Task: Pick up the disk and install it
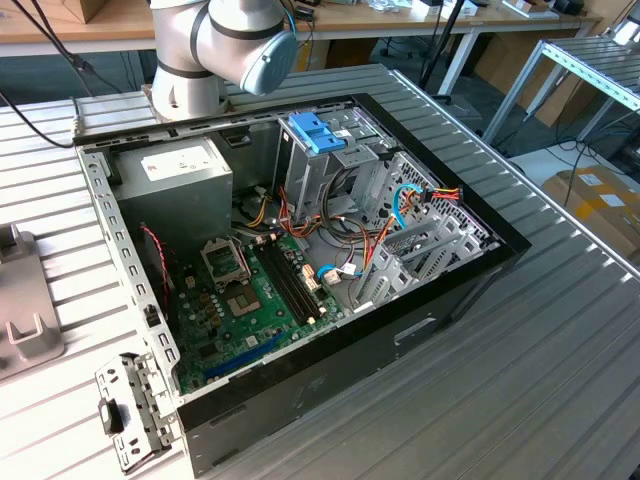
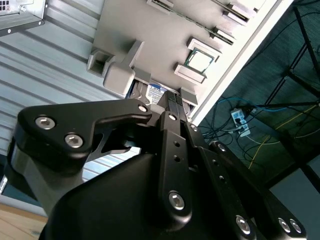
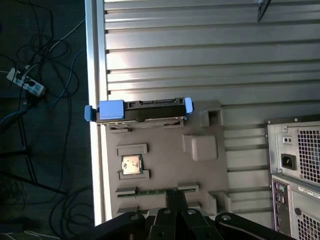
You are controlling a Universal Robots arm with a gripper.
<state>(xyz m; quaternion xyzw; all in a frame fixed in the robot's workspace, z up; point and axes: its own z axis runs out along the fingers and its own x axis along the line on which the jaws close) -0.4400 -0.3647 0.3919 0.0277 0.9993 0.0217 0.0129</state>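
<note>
The disk (image 3: 140,110), a dark flat drive in a bright blue carrier with a blue tab, lies across the end of a grey fixture plate (image 3: 165,135) at the table's edge. My gripper (image 3: 175,194) hovers high above that plate, clear of the disk and not touching it. Its black fingers (image 2: 172,100) meet with nothing between them, with the disk's label behind them in the second wrist view. In the exterior view the open computer case (image 1: 300,250) lies on its side, with the arm's base (image 1: 215,50) behind it.
A processor chip (image 3: 131,164) sits in a pocket of the fixture plate. The case's rear panel (image 3: 295,175) is close beside the plate. Inside the case are a grey power supply (image 1: 185,170), a light-blue bracket (image 1: 318,132), cables and the motherboard (image 1: 250,300). Beyond the table edge (image 3: 92,150) the floor drops away.
</note>
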